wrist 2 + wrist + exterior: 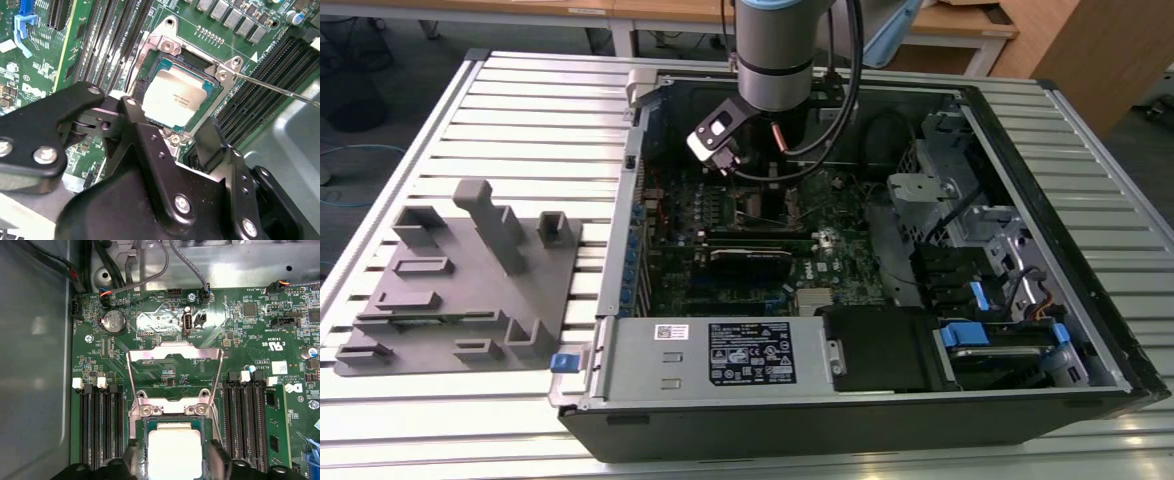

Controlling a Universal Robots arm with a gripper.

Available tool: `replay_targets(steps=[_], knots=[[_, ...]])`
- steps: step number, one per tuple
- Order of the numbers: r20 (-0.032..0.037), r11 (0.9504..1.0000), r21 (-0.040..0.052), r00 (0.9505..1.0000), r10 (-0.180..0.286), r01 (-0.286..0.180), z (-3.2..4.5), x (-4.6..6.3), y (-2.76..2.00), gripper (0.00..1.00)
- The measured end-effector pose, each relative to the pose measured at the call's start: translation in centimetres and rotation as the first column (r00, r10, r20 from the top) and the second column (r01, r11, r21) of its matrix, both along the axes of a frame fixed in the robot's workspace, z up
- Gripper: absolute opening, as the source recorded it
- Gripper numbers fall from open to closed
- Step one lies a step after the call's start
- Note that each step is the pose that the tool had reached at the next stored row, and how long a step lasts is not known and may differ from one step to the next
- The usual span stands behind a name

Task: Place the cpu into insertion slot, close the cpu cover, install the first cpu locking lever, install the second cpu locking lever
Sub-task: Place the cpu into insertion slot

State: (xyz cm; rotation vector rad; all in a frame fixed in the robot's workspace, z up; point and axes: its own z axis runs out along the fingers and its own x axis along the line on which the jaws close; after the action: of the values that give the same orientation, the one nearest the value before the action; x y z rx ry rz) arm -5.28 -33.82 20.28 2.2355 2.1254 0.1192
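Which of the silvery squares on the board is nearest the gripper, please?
The cpu: smooth and flat, lying in the insertion slot between the gripper's fingers. The finned heatsink sits apart, nearer the power supply.

Fig. Single arm (pixel 774 45), exterior view: the last link, a grey tube w/ black band, drops near-vertical from the top edge, tool end down. A pale camera block (pixel 718 136) is bolted to the wrist (pixel 767 100) on the exterior view's left. The gripper (pixel 769 172) hangs directly below the wrist, pointing down. Second wrist view: the gripper (pixel 167 117) is a black two-finger type w/ bolted linkage plates. Both fingers (pixel 150 150) reach fwd from the housing, spread wide apart, roughly parallel, tips approx. level. First wrist view: the gripper (pixel 173 450) shows as two dark fingertips w/ a broad gap between them. Nothing is clamped.
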Motion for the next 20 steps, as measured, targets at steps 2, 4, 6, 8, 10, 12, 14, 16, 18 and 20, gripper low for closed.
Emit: replay_targets(steps=[2, 4, 6, 8, 10, 12, 14, 16, 18, 20], knots=[[0.0000, 1.0000, 0.0000, 1.0000, 0.000, 0.000, 0.00, 0.00, 0.00, 0.59], [0.0000, 1.0000, -0.0001, 1.0000, 0.000, 0.000, 0.00, 0.00, 0.00, 0.47], [0.0000, 1.0000, -0.0001, 1.0000, 0.000, 0.000, 0.00, 0.00, 0.00, 0.41], [0.0000, 1.0000, -0.0002, 1.0000, 0.000, 0.000, 0.00, 0.00, 0.00, 0.35], [0.0000, 1.0000, -0.0002, 1.0000, 0.000, 0.000, 0.00, 0.00, 0.00, 0.24], [0.0001, 1.0000, -0.0002, 1.0000, 0.000, 0.000, 0.00, 0.00, 0.00, 0.18], [0.0001, 1.0000, -0.0002, 1.0000, 0.000, 0.000, 0.00, 0.00, 0.00, 0.12], [0.0000, 1.0000, -0.0003, 1.0000, 0.000, 0.000, 0.00, 0.00, 0.00, 0.11], [0.0000, 1.0000, -0.0004, 1.0000, 0.000, 0.000, 0.00, 0.00, 0.00, 0.11], [-0.0005, 1.0000, -0.0004, 1.0000, 0.000, 0.000, 0.00, 0.00, 0.00, 0.11]])
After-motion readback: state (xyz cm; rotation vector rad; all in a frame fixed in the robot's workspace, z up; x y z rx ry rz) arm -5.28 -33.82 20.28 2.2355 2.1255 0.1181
